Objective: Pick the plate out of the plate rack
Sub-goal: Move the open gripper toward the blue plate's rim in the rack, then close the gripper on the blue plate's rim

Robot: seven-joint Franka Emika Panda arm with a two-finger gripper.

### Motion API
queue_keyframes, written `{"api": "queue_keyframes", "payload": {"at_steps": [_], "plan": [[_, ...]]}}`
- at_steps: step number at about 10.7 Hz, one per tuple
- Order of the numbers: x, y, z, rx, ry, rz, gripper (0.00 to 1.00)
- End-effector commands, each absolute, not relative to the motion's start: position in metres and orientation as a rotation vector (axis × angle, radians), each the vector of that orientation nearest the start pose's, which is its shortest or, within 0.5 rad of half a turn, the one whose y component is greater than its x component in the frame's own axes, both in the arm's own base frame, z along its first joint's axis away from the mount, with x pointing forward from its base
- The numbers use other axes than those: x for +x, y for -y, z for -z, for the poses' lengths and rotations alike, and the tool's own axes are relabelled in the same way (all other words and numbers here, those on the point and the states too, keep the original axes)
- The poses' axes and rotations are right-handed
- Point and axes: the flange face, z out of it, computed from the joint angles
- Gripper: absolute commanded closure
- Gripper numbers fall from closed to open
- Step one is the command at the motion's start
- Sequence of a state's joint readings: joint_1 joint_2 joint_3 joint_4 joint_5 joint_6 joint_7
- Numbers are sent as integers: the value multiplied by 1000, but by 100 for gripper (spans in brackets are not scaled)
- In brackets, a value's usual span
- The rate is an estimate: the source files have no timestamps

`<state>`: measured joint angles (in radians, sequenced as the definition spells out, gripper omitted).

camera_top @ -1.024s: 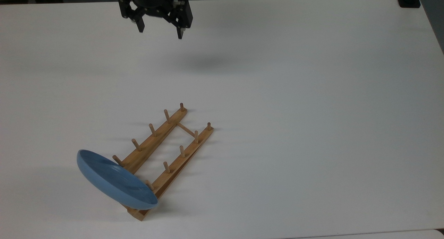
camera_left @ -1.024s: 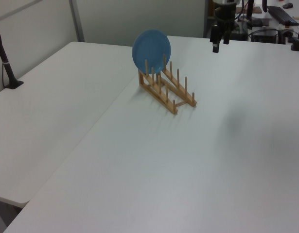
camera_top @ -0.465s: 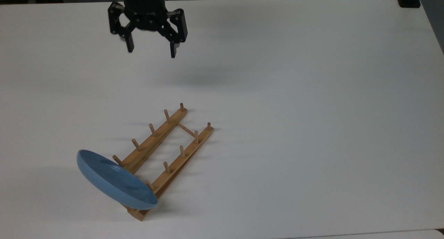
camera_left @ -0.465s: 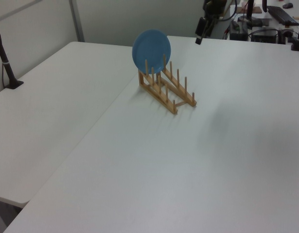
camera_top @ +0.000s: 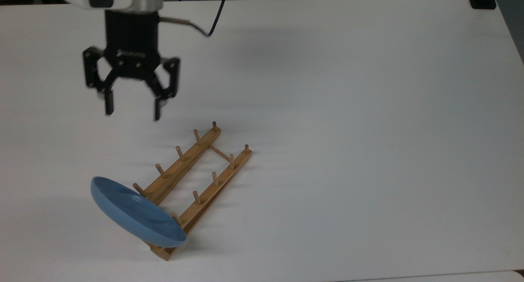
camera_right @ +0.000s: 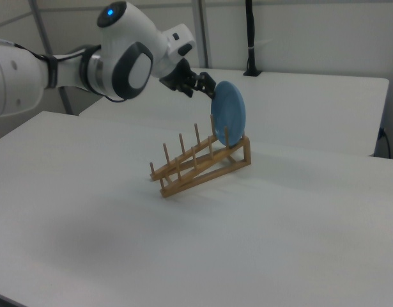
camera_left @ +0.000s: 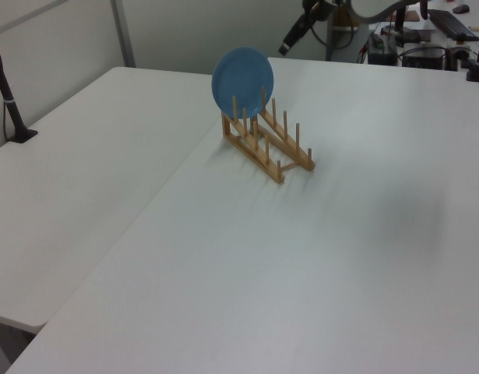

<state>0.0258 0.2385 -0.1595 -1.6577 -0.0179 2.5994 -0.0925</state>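
Observation:
A light-blue round plate [camera_top: 135, 214] [camera_left: 242, 72] [camera_right: 228, 114] stands on edge in the end slot of the wooden plate rack [camera_top: 192, 186] [camera_left: 267, 144] [camera_right: 199, 163], leaning against its pegs. My gripper [camera_top: 132, 113] [camera_left: 286, 45] [camera_right: 206, 88] hangs open in the air with nothing between its fingers. In the top view it is above the rack's far end, towards the top view's left. In the right view it sits just left of the plate's upper rim, apart from it.
The rack stands on a wide white table [camera_top: 348, 130]. A second white table [camera_left: 68, 195] adjoins it on the left view's left. A black post [camera_right: 252, 38] stands at the back in the right view, and desk clutter [camera_left: 442, 23] lies beyond the table's far edge.
The gripper has travelled from the table's far edge towards the plate, moving slightly up and to the top view's left, staying open. Plate and rack have not moved.

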Motion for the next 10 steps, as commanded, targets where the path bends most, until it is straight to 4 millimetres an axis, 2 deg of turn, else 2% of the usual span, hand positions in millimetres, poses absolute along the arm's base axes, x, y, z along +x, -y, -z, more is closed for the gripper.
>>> {"api": "queue_keyframes", "payload": {"at_steps": [1,5,8,10], "plan": [[713,105,-539,-3070,7,1364,29],[748,129,-512,-3131,23,1438,40],[767,129,-476,-3203,106,1403,45],[771,122,-469,-3217,147,1395,48]]}}
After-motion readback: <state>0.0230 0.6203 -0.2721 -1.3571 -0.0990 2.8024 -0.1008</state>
